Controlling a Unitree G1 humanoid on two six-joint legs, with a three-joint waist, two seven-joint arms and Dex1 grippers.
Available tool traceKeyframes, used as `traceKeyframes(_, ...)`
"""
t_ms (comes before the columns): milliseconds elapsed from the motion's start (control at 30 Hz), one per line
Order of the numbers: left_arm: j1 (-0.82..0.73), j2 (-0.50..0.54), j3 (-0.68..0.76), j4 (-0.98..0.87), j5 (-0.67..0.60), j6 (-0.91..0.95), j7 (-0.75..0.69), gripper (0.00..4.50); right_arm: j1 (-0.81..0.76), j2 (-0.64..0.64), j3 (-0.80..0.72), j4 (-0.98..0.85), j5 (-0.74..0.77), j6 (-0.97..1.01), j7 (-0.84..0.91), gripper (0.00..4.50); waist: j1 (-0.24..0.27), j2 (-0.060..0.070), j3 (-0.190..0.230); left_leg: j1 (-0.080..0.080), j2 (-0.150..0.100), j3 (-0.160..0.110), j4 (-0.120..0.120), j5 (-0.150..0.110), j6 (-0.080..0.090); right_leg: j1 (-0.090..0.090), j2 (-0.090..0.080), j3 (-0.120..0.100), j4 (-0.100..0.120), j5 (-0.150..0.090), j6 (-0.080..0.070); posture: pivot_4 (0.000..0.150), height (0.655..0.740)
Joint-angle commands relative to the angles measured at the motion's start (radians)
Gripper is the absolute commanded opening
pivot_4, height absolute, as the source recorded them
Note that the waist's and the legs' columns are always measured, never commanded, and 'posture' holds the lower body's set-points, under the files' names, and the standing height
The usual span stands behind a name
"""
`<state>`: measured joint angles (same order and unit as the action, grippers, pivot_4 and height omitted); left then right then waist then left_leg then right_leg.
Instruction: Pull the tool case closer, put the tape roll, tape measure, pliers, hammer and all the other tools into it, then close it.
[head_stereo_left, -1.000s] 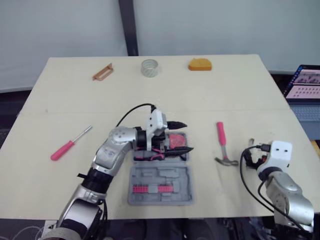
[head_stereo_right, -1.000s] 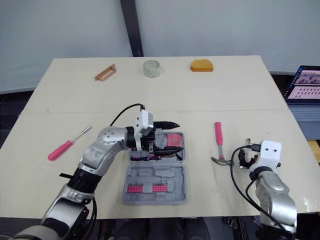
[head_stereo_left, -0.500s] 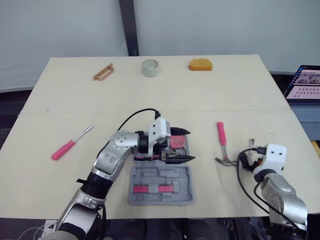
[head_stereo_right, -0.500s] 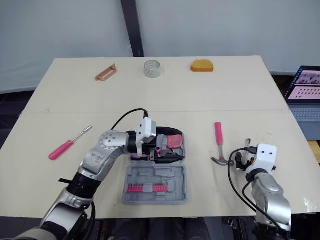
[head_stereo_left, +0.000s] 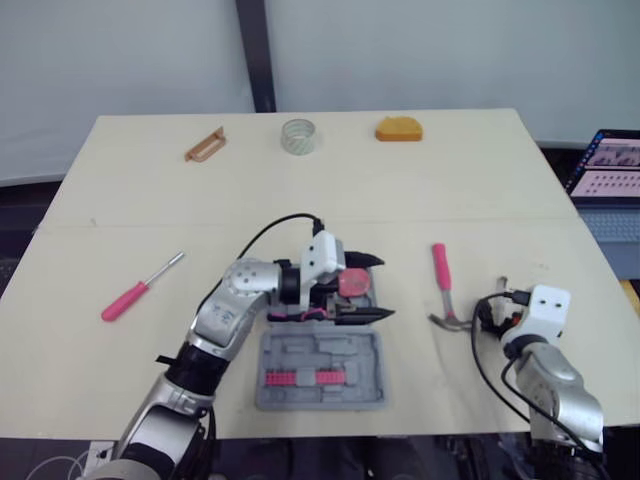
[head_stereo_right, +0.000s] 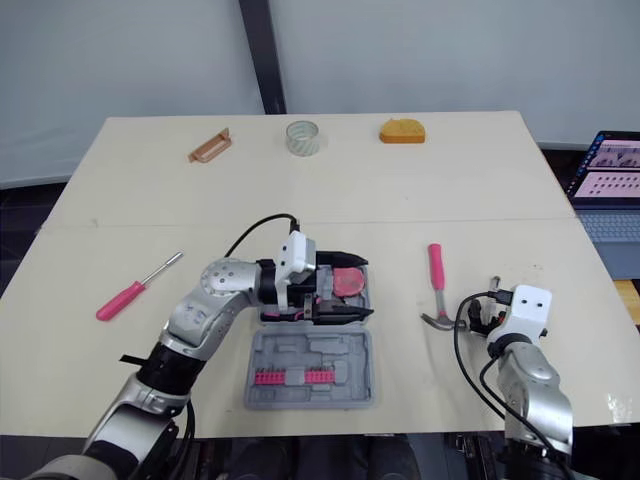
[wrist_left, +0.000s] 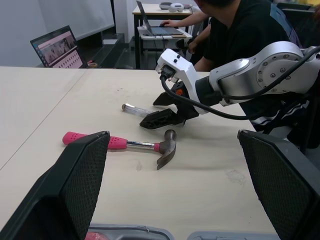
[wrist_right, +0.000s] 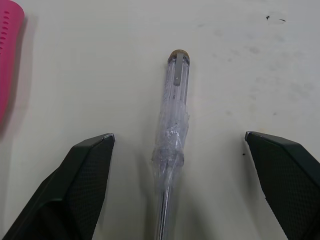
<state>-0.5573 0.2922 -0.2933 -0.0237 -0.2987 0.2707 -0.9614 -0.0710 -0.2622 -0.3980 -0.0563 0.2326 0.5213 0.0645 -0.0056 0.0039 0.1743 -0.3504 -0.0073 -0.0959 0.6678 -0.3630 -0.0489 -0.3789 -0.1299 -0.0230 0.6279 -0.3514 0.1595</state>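
- step in hand: loading tools. the tool case (head_stereo_left: 352, 388) lies open near the desk's (head_stereo_left: 480, 190) near edge, about midway along it, so the pull looks done.
- left gripper (head_stereo_left: 385, 288): hangs over the case's far half, fingers spread wide, nothing between them. pink-and-black items lie in that half; which tool, cannot tell.
- right gripper (head_stereo_left: 492, 314): near the near right corner, fingers (wrist_right: 85, 185) spread wide to either side of a clear-handled screwdriver (wrist_right: 172, 125), not touching it. judged the next pick.
- next move calls for: lowering onto the handle and closing squarely; the handle is thin, round and smooth, so it may roll or slip.
- hammer (head_stereo_left: 443, 288): just beside the right gripper, between it and the case; pink ribbed grip, bare metal shank and claw head.
- pink-handled screwdriver (head_stereo_left: 138, 289): near the left edge, metal shaft.
- far edge, left to right: flat brown tool (head_stereo_left: 205, 145), tape roll (head_stereo_left: 298, 135) (translucent ring), bread-slice-shaped block (head_stereo_left: 399, 129) (orange, rounded).
- case: grey moulded plastic with shaped recesses; a row of pink bits in the near half.
- clear screwdriver: see-through plastic, metal pocket clip, brass-coloured end cap.
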Motion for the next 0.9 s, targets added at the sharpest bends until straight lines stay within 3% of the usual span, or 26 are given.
traceKeyframes(33,-0.012,-0.004,0.006,-0.036,0.000,-0.003,0.003,4.40,0.000,0.008,-0.006,0.017,-0.005,-0.023,-0.022,4.45,-0.001,0.000,0.000,0.000,0.000,0.000,0.000,0.000,0.000,0.000,0.000,0.000,0.000,0.000,0.000,0.150,0.7400)
traceKeyframes(433,-0.015,-0.007,0.008,-0.040,0.000,0.011,0.013,4.40,0.010,0.027,0.005,0.054,-0.012,-0.078,-0.027,4.45,-0.001,0.000,0.000,0.000,0.000,0.000,0.000,0.000,0.000,0.000,0.000,0.000,0.000,0.000,0.000,0.150,0.7400)
traceKeyframes(533,-0.015,-0.008,0.008,-0.041,-0.001,0.014,0.015,4.50,0.012,0.030,0.009,0.057,-0.014,-0.083,-0.029,3.57,-0.002,0.000,0.000,0.000,0.000,0.000,0.000,0.000,0.000,0.000,0.000,0.000,0.000,0.000,0.000,0.150,0.7400)
traceKeyframes(767,-0.018,-0.010,0.009,-0.040,-0.002,0.017,0.018,4.50,0.010,0.027,0.014,0.066,-0.011,-0.089,-0.035,0.27,0.005,0.000,0.000,0.000,-0.001,-0.001,0.002,0.000,0.000,0.002,-0.001,0.000,0.000,0.000,0.001,0.150,0.7400)
traceKeyframes(800,-0.019,-0.010,0.010,-0.041,-0.002,0.017,0.018,4.50,0.010,0.026,0.014,0.068,-0.012,-0.091,-0.036,0.00,0.005,0.000,0.000,0.000,-0.001,-0.001,0.002,0.000,0.000,0.002,-0.001,0.000,0.000,0.000,0.001,0.150,0.7400)
traceKeyframes(900,-0.020,-0.010,0.011,-0.039,-0.002,0.018,0.019,4.50,0.009,0.024,0.013,0.073,-0.013,-0.096,-0.039,0.01,0.004,0.000,0.000,0.000,-0.001,-0.001,0.002,0.000,0.000,0.002,-0.001,0.000,0.000,0.000,0.001,0.150,0.7400)
